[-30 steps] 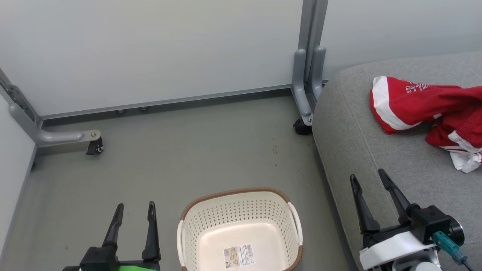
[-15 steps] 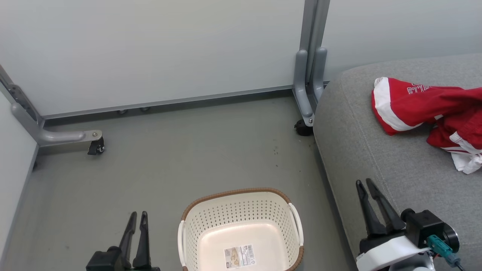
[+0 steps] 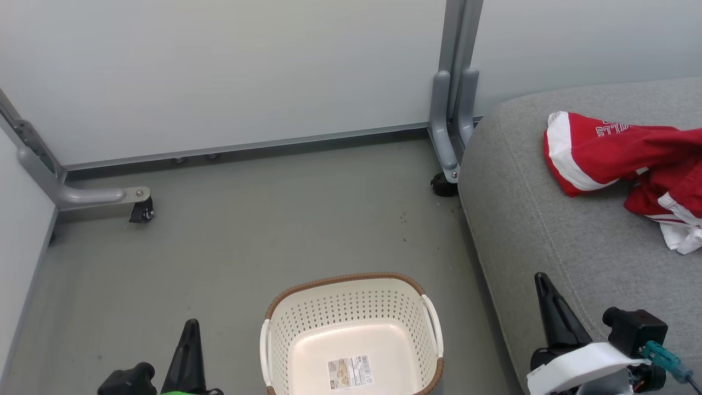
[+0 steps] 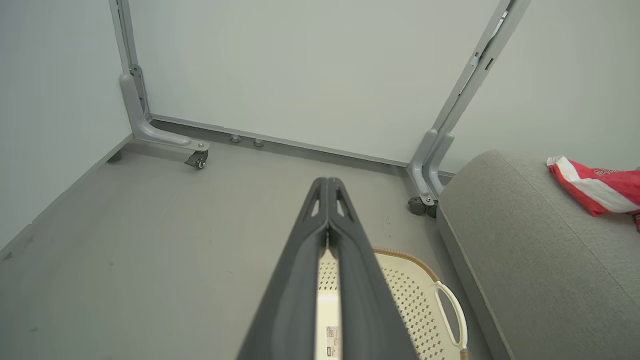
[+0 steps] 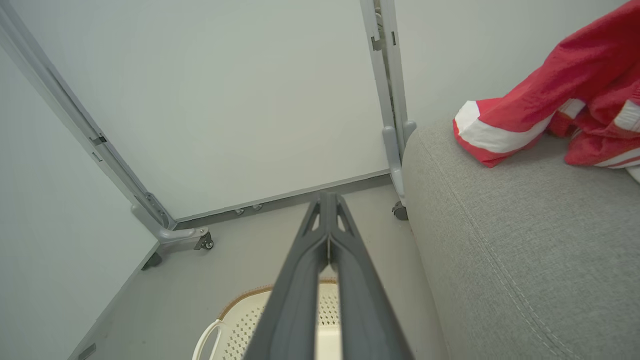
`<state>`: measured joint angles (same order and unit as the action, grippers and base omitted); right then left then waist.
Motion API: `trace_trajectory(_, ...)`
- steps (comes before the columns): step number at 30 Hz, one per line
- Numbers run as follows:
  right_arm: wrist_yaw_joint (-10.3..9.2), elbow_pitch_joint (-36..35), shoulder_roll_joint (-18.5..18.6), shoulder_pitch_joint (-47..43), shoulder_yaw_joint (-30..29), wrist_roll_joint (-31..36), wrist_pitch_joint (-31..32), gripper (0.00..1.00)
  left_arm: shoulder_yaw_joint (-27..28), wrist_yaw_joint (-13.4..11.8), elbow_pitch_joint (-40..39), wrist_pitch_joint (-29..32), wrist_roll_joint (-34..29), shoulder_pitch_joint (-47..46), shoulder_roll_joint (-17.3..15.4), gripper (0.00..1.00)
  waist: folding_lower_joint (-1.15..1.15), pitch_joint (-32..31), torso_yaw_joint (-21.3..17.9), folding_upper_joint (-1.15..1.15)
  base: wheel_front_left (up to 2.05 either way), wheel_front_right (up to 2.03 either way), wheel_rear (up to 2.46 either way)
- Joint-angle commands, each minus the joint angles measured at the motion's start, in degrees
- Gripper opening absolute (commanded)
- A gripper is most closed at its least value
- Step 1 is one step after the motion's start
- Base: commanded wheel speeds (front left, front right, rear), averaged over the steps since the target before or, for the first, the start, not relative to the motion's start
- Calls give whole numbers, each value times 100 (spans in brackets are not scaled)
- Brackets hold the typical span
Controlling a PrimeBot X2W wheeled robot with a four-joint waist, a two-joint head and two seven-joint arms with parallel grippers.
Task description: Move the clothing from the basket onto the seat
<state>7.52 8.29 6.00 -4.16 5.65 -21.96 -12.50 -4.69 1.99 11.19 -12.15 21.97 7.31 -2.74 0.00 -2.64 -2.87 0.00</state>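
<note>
The clothing (image 3: 625,159) is all up on the seat (image 3: 548,236): a rumpled red heap with white stripes toward its far right side, with some lettering on the top piece. The basket (image 3: 343,278) sits on the floor (image 3: 247,230) just left of the seat's edge, and its label (image 3: 349,372) is plain to see on the bare bottom. The left gripper (image 3: 191,325) hangs low just left of the basket, fingers pressed together tip to tip. The right gripper (image 3: 541,278) shows against the seat's near left edge, right of the basket and well apart from the clothing. Its fingers are squeezed tight together too. Behind everything stand pale panels (image 3: 247,71) on grey frames with casters (image 3: 141,211).
</note>
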Motion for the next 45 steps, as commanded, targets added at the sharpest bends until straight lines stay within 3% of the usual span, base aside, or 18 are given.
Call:
trace_trajectory(1, -1, -57, 18, 201, -53, -277, 51, 0, 57, 30, -74, 45, 266, -223, -40, 0, 0, 4, 4, 0, 0, 0, 0)
trace_trajectory(19, -1, 92, 10, 425, -247, -2078, 437, 0, 278, 170, 12, 464, 2026, -524, -78, 0, 0, 50, 51, 0, 0, 0, 0)
trace_trajectory(21, -1, 128, 3, 470, -299, -2494, 535, 0, 337, 198, 31, 568, 2435, -597, -84, 0, 0, 63, 64, 0, 0, 0, 0)
trace_trajectory(45, -2, 277, -46, 675, -536, -4166, 945, 0, 577, 325, 110, 993, 4089, -881, -99, 0, 0, 122, 124, 0, 0, 0, 0)
